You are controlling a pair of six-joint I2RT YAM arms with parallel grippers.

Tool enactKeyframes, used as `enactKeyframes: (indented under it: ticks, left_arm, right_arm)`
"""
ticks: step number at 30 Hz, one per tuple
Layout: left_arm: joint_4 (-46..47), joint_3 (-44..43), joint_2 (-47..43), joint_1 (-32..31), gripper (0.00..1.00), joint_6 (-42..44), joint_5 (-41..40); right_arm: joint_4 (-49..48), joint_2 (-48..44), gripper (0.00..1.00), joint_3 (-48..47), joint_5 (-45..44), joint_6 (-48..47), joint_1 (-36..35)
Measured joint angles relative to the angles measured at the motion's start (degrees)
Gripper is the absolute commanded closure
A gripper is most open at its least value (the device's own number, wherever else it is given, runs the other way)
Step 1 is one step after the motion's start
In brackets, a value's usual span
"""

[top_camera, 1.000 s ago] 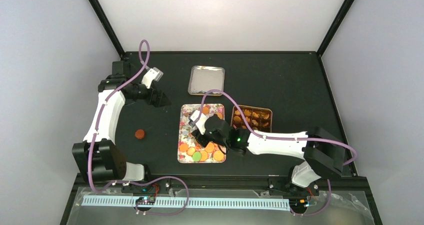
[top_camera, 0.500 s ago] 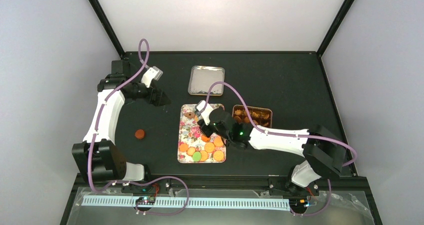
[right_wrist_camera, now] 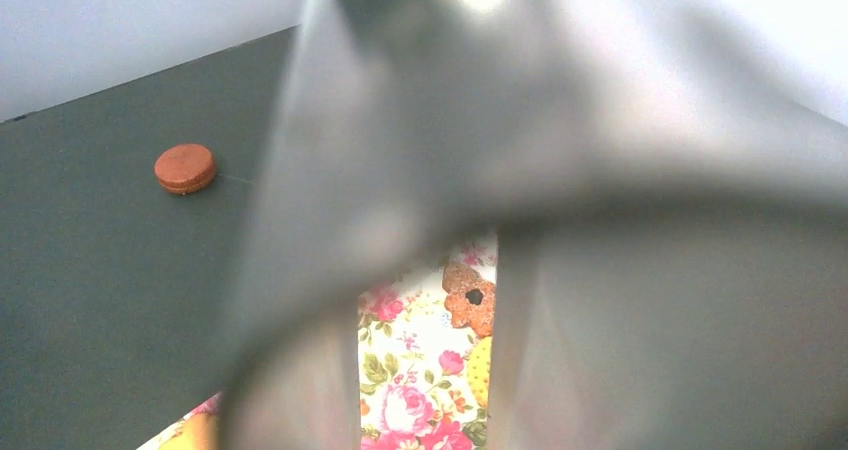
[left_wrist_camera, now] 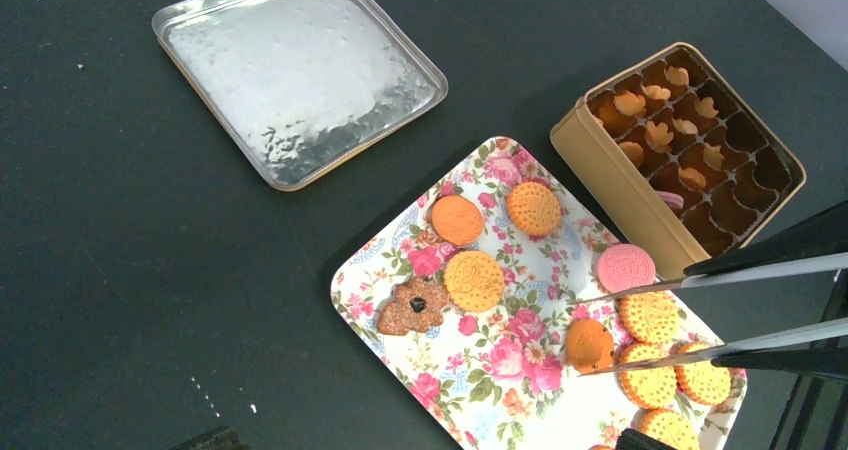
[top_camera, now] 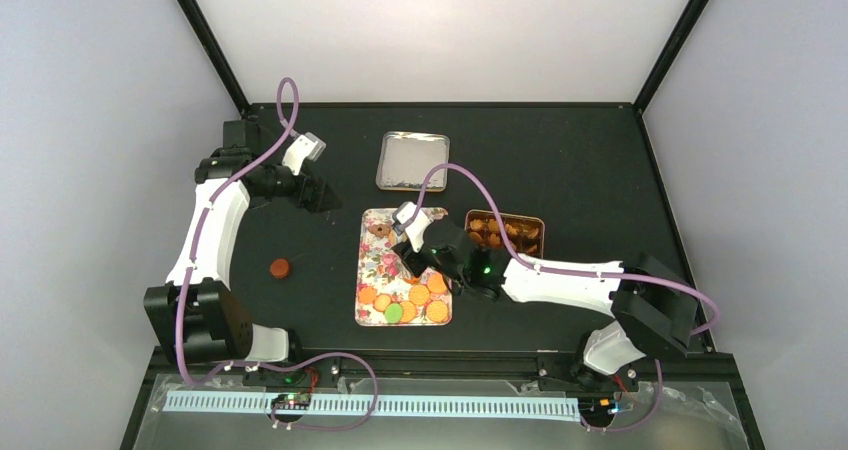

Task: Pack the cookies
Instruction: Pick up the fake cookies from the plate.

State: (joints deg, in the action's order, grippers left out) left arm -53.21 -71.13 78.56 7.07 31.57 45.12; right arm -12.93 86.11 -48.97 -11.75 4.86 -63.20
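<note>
Fingers first: the left gripper has them spread wide with nothing between, hanging over the table at the far left. Just right of that arm a lone cookie, orange, sits on the bare table, well apart from everything else. Next over, a silver lid lies flat at the back. In front of it the floral tray holds most of the cookies: orange rounds, a pink one and a brown one near the left edge. The right gripper is over the tray's right side, fingers pinched onto tongs. The tong tips are apart, one on each side of an orange cookie, can't tell if they touch it. Right wrist view is mostly blurred metal. Far right, just beside the tray, the tin has leaf cookies in several compartments
</note>
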Motion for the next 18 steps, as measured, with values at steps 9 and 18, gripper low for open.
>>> enactKeyframes:
  ticks: [9,18]
  left_arm:
    - [0.0,0.0,0.0,0.0,0.01,0.44,0.0]
    - [0.0,0.0,0.0,0.0,0.01,0.44,0.02]
  right_arm:
    - [-1.33,0.15,0.57,2.16,0.2,1.49,0.0]
    - [-3.43,-0.39,0.64,4.37,0.24,3.45,0.0]
